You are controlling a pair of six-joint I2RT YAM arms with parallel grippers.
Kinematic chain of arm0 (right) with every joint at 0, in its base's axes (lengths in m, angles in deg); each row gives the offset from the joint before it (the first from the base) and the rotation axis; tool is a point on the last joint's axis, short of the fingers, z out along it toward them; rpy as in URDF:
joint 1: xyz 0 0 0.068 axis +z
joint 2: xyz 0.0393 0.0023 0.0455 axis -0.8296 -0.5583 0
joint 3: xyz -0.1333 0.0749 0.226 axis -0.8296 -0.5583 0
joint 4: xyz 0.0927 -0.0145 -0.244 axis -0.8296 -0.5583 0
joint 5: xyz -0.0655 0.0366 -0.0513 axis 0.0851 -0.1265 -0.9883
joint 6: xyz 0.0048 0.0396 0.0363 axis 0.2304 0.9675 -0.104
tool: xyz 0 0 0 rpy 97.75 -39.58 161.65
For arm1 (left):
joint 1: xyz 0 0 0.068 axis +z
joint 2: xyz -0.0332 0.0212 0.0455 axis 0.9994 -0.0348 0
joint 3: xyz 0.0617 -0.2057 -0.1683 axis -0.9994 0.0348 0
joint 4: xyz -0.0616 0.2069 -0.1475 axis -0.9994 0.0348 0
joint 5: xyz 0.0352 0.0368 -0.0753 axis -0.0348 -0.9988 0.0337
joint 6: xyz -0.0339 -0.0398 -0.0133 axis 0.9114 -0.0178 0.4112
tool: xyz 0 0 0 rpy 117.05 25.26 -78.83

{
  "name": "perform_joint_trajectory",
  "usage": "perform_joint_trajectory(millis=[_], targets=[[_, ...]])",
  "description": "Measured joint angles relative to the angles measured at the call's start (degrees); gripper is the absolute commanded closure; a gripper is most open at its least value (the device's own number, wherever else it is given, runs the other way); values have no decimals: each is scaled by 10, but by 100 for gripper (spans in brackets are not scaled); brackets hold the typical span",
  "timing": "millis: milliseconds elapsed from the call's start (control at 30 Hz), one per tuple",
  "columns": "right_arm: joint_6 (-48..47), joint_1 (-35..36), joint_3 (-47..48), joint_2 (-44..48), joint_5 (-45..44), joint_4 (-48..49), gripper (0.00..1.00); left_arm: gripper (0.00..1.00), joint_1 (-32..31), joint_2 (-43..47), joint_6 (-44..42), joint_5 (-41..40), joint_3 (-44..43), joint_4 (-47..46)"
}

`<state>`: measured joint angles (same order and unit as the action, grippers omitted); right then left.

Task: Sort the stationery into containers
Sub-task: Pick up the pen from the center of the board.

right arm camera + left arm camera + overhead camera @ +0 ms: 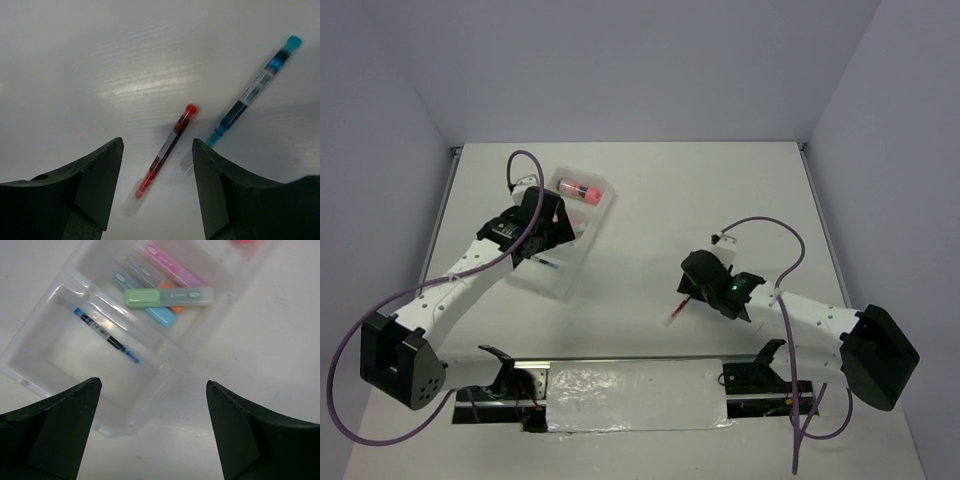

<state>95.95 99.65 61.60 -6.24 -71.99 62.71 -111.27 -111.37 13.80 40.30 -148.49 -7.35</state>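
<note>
The clear three-compartment tray (590, 222) lies at the left. A pink-red tube (578, 188) sits in its far compartment. In the left wrist view the tray (45, 365) holds a thin blue pen (107, 337) in the near compartment. The middle compartment holds green (167, 296), purple-pink (172, 267), blue (161, 316) and orange (176, 309) highlighters. My left gripper (542, 238) (152, 385) is open and empty over the tray's near corner. My right gripper (705, 288) (157, 142) is open, low over a red pen (167, 149) (678, 312) lying between its fingers. A second blue pen (255, 90) lies just right of it.
A silver taped strip (635, 390) and the arm mounts run along the table's near edge. Purple cables (760, 222) loop off both arms. Grey walls close the table at the back and on both sides.
</note>
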Motion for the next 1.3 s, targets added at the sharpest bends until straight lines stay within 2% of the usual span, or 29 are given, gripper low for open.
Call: perform_joint_trajectory(millis=[133, 400, 600, 700, 733, 800, 833, 867, 1033, 1133, 1300], targets=[[85, 82, 26, -30, -51, -45, 35, 1, -35, 19, -17, 12, -12, 14], [246, 163, 116, -174, -100, -162, 40, 1, -37, 90, -90, 66, -15, 61], [309, 194, 180, -278, -105, -209, 44, 1, -38, 133, -139, 49, -18, 87], [321, 195, 192, -291, -110, -221, 49, 1, -38, 146, -157, 34, -11, 85], [324, 195, 192, -291, -111, -221, 54, 1, -38, 146, -160, 32, -7, 84], [328, 195, 190, -292, -114, -220, 77, 1, -38, 144, -168, 32, 5, 84], [326, 195, 189, -292, -115, -219, 91, 1, -38, 143, -170, 32, 9, 85], [327, 195, 189, -293, -118, -215, 100, 1, -38, 142, -170, 32, 12, 85], [278, 195, 205, -308, -127, -205, 100, 1, -28, 149, -171, 23, 15, 83], [153, 198, 226, -324, -121, -140, 100, 1, -2, 174, -167, 13, 17, 82], [-71, 224, 248, -325, -56, 39, 100, 1, 68, 242, -153, 2, 21, 76]])
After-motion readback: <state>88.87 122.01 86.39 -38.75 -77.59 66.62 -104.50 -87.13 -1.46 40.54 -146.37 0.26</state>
